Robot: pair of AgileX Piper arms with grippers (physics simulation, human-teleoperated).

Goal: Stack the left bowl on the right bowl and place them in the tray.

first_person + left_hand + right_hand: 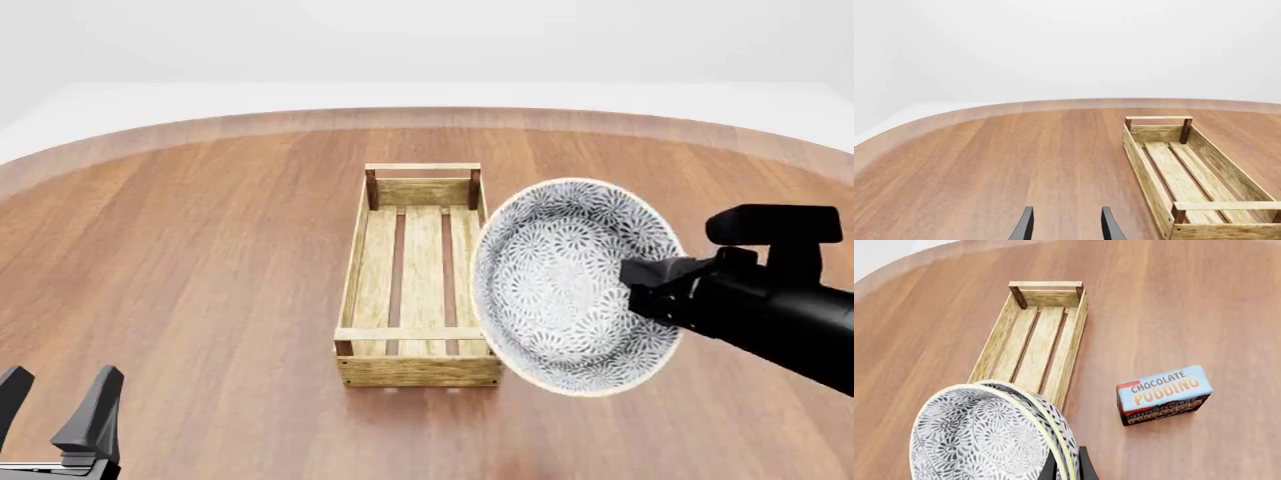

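Front view shows your right gripper (641, 285) clamped on the rim of the stacked bowls (577, 285), which hang in the air tilted steeply, their patterned inside turned toward the camera. From here the bowls overlap the tray's (354, 265) right rail and the table (200, 250) to its right. You cannot tell from this view how high above the wood they sit.

Your right wrist view makes the stack plain: two nested rims (1051, 415) show one inside the other, with the dark fingers (1084, 467) pinching them at the edge. Beyond the bowls lies the tray (997, 340), its slatted bottom bare, long axis running away from you. A chocolate pudding box (1163, 395) rests on the table beside the tray, apart from it.

Your left gripper (54, 410) sits low at the near left corner of the front view, its two fingers spread with nothing between them. Its wrist view confirms this: both fingertips (1024, 227) stand parted over bare wood, with the tray (1141, 165) off to one side and well clear of them.
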